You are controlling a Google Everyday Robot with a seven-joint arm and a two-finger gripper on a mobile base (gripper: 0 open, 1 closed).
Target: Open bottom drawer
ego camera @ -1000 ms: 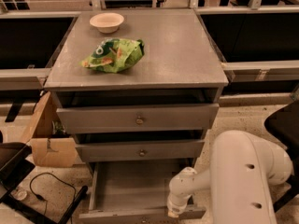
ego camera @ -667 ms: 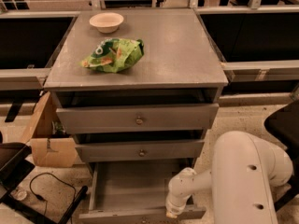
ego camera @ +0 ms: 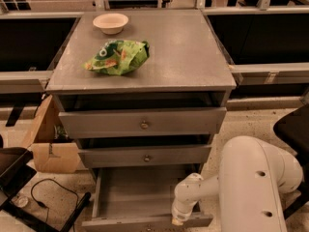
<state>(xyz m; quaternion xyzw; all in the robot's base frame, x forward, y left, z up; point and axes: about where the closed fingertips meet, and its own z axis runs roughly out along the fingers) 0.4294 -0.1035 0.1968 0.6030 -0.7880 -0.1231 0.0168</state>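
The bottom drawer [ego camera: 137, 195] of the grey cabinet [ego camera: 145, 42] stands pulled out, its shallow grey tray open to view and empty. Its narrow front [ego camera: 120, 223] lies at the picture's bottom edge, and its knob partly shows. My white arm comes in from the lower right and bends down to the right part of that front. My gripper [ego camera: 177, 220] is at the arm's tip, right at the drawer front, mostly hidden by the wrist. The middle drawer [ego camera: 145, 156] and the top drawer [ego camera: 142, 122] sit above, each slightly out.
A green chip bag [ego camera: 118, 57] and a pale bowl [ego camera: 111, 22] lie on the cabinet top. A cardboard box [ego camera: 50, 146] and a black cable [ego camera: 48, 197] are on the floor to the left. A dark chair [ego camera: 294, 129] stands at the right.
The arm's tip has drifted very slightly left and down along the drawer front. The drawer stays about as far out as before.
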